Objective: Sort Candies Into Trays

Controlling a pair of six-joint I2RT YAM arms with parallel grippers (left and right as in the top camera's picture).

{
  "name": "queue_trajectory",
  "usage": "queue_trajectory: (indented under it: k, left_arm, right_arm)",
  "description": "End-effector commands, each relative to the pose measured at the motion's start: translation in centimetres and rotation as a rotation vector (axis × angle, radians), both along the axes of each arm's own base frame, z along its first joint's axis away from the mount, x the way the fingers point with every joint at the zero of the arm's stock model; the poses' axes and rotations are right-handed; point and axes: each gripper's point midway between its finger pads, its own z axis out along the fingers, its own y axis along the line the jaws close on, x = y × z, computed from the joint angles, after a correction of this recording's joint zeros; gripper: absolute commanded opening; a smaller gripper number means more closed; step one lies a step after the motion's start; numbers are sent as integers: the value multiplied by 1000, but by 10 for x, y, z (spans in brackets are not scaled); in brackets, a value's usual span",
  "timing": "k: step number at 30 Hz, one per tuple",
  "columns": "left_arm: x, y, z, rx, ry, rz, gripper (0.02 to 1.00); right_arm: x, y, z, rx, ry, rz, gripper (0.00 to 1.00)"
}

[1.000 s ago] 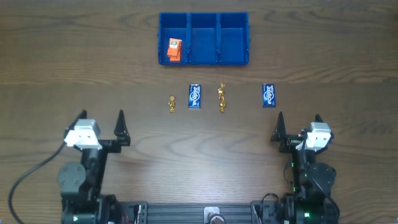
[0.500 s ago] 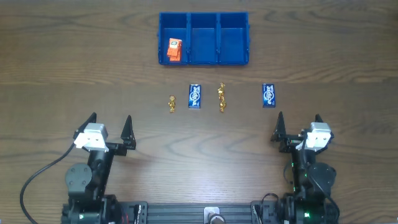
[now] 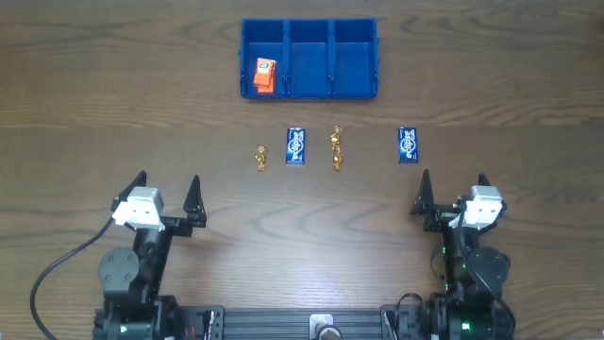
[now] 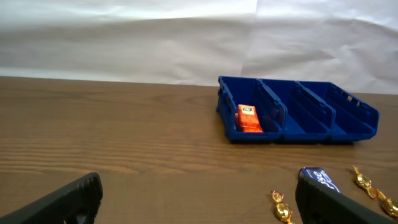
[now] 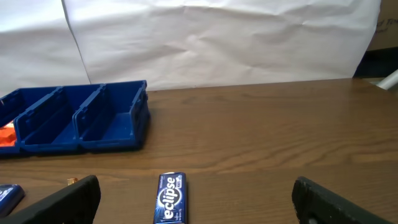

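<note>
A blue tray [image 3: 330,57] with three compartments stands at the far middle of the wooden table. An orange candy [image 3: 265,76] lies in its left compartment. In a row nearer to me lie a gold candy [image 3: 261,157], a blue pack [image 3: 296,144], two more gold candies [image 3: 336,149] and a second blue pack [image 3: 408,144]. My left gripper [image 3: 168,179] is open and holds nothing, raised at the near left. My right gripper [image 3: 453,178] is open too, just short of the second blue pack [image 5: 171,198]. The left wrist view has the tray [image 4: 305,134] and orange candy [image 4: 247,117] ahead.
A white sheet [image 4: 186,37] hangs behind the table's far edge. Bare wood lies between both grippers and the candy row. A black cable [image 3: 57,264] runs by the left arm's base.
The left gripper shifted a little to the right and back toward its base a second ago, then stayed still. The right arm and the candies have not moved.
</note>
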Motion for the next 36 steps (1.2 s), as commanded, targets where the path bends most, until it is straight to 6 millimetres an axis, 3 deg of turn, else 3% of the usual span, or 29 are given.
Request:
queue_trajectory:
  k: [1,27,36]
  left_arm:
    - [-2,-4,-17,-7,57,-24,996]
    - [-2,-4,-17,-7,57,-24,998]
    - [-2,-4,-17,-7,57,-24,998]
  right_arm:
    - [0,0,-1,-12,3,5,998]
    - [-1,-4,3,45,-14,-25,998]
    - [0,11,-2,65,67,60,998]
